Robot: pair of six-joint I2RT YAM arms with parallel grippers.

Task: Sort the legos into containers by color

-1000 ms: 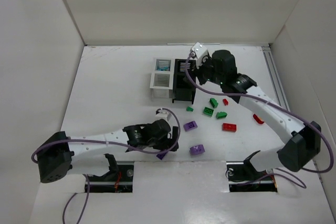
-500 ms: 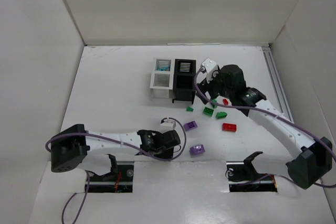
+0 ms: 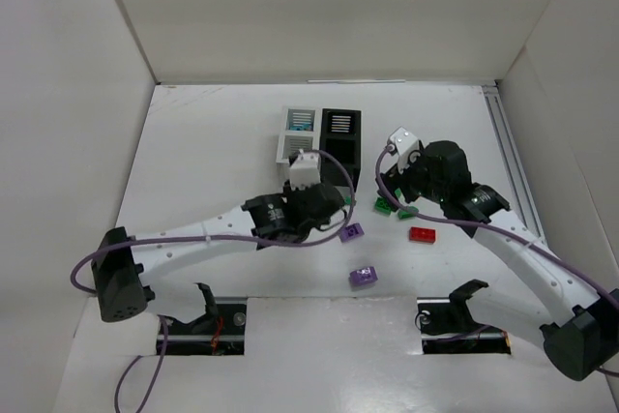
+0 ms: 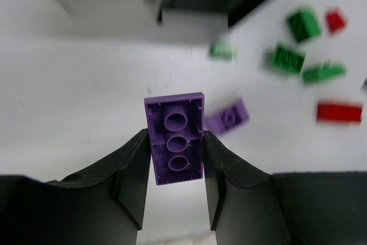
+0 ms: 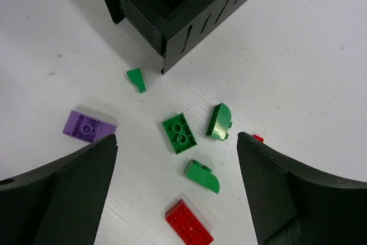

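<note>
Three purple legos [image 3: 363, 276] show, one pinched in left fingers [image 4: 129, 176]; four green [image 5: 179, 133], two red [image 5: 189, 222] beneath spread right fingers [image 5: 269, 182].

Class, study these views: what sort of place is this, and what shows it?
Probably a robotics lab test cell: a white table walled by plain panels, two arms bolted at its edge, bricks beside boxes.

Upper centre, top view: white container [image 3: 298, 137] & black container [image 3: 340, 134] stood side by side, touching. A purple lego [image 4: 175, 139] was pinched in the left gripper [image 4: 175, 162], underside to cam. Below the black container lay 4 green legos [image 5: 179, 133], a red lego [image 5: 188, 222] & a purple brick [image 5: 88, 127]. 2nd purple brick [image 3: 363, 276] lay lower centre.
</note>
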